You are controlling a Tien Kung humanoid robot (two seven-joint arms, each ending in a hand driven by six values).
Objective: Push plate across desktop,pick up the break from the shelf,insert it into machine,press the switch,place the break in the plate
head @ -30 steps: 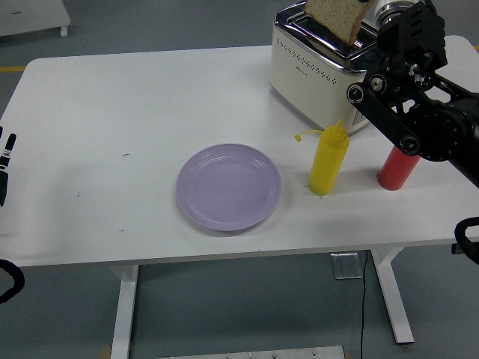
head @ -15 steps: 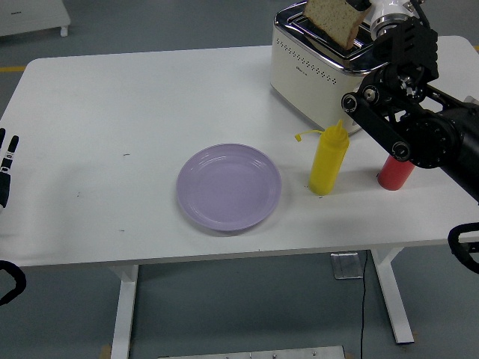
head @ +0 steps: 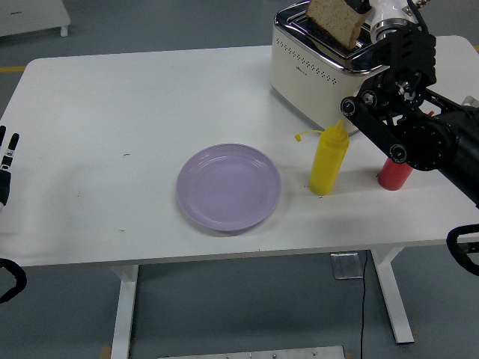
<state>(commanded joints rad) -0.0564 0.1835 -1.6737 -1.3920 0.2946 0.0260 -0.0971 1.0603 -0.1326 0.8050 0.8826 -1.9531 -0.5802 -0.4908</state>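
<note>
A slice of bread (head: pixel 334 22) stands partly down in a slot of the cream and chrome toaster (head: pixel 310 71) at the table's back right. My right hand (head: pixel 365 6) reaches over the toaster from the right, at the picture's top edge, with its fingers on the slice's upper right corner. The black right arm (head: pixel 408 112) crosses in front of the toaster's right end. A lilac plate (head: pixel 228 187) lies empty in the middle of the table, toward the front. My left hand (head: pixel 6 161) rests at the left edge with fingers straight.
A yellow squeeze bottle (head: pixel 329 158) stands just right of the plate, in front of the toaster. A red bottle (head: pixel 394 174) stands further right, partly behind my right arm. The white table (head: pixel 112 112) spans the view.
My right hand has lowered the bread from above the toaster down into the slot. The right arm has shifted left and down. The left hand has barely moved.
</note>
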